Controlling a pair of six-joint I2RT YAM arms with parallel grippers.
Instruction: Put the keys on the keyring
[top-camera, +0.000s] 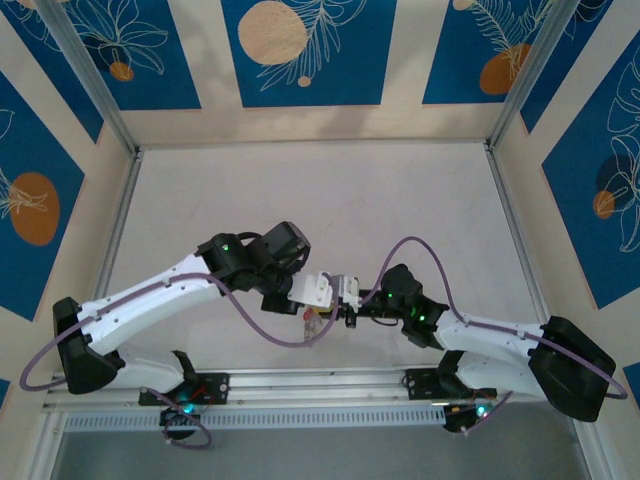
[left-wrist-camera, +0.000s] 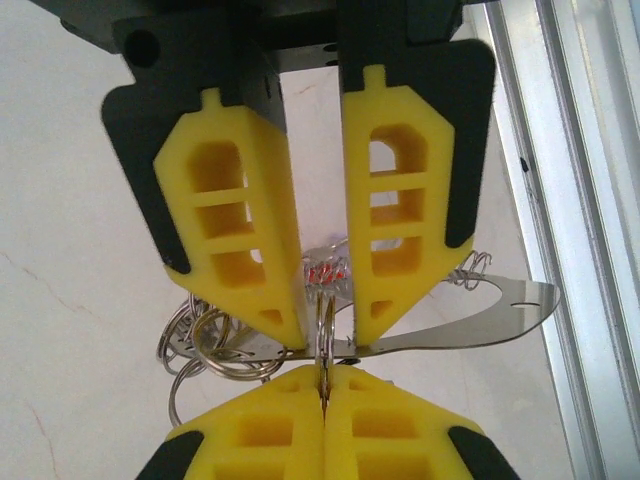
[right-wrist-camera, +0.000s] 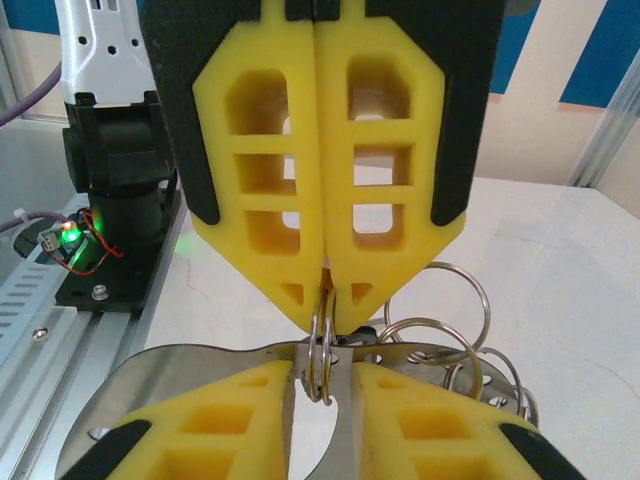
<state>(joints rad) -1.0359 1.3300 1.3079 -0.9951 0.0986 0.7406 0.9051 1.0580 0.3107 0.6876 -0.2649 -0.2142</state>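
Observation:
The keyring (left-wrist-camera: 480, 320) is a flat grey metal loop with small holes along its band, held level above the table. My right gripper (right-wrist-camera: 322, 378) is partly open around a strip of the keyring (right-wrist-camera: 200, 370). My left gripper (left-wrist-camera: 325, 372) is shut on a small double-wound split ring (left-wrist-camera: 325, 320) that hooks over the band between the right fingers (left-wrist-camera: 240, 250). In the top view the two grippers meet tip to tip, left (top-camera: 318, 291) and right (top-camera: 346, 296). The keys are hidden by the fingers. A small red and yellowish bit (top-camera: 312, 322) hangs below, too small to name.
Several loose split rings (left-wrist-camera: 215, 345) hang in a bunch from one end of the keyring (right-wrist-camera: 450, 340). An aluminium rail (top-camera: 320, 385) runs along the table's near edge, close under the grippers. The left arm's base (right-wrist-camera: 110, 180) stands beside it. Slanted frame posts (top-camera: 90, 80) border the white table (top-camera: 320, 200).

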